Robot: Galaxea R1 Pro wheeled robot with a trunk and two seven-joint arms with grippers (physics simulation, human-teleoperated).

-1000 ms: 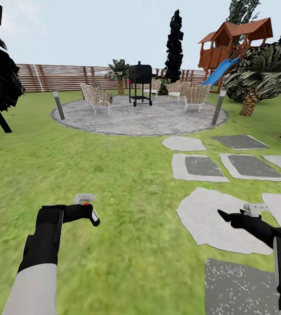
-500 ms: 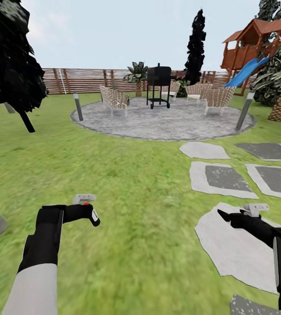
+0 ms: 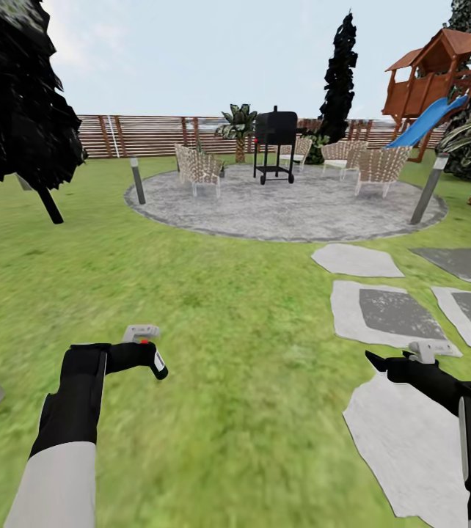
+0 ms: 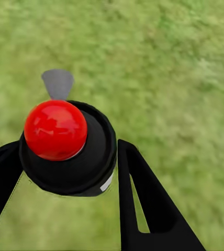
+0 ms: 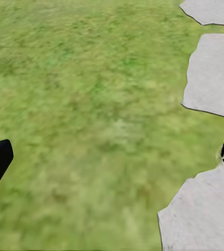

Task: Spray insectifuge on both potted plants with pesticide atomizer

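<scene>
Lawn (image 3: 213, 308) all round, grey stepping stones (image 3: 393, 312) to the right, round paved patio (image 3: 287, 209) w/ grill (image 3: 275, 143) & chairs ahead, slat fence (image 3: 147, 136) behind. Left claw (image 4: 70, 172) pinching the pesticide atomizer (image 4: 65, 146), red button up. Right claw (image 5: 112, 157) spread, empty, over grass.

Ahead: open lawn (image 3: 213, 293) lay unobstructed between both arms up to the round paving (image 3: 287, 209).
Left: a dark tree (image 3: 15, 95) stood over the grass.
Right: flat stepping stones (image 3: 393, 312) sat level with the ground.
Paving edge: grey bollards (image 3: 138, 180) flanked it; chairs (image 3: 197, 169) and a grill (image 3: 275, 143) occupied it.
Far side: a slat fence (image 3: 147, 136) closed it.
</scene>
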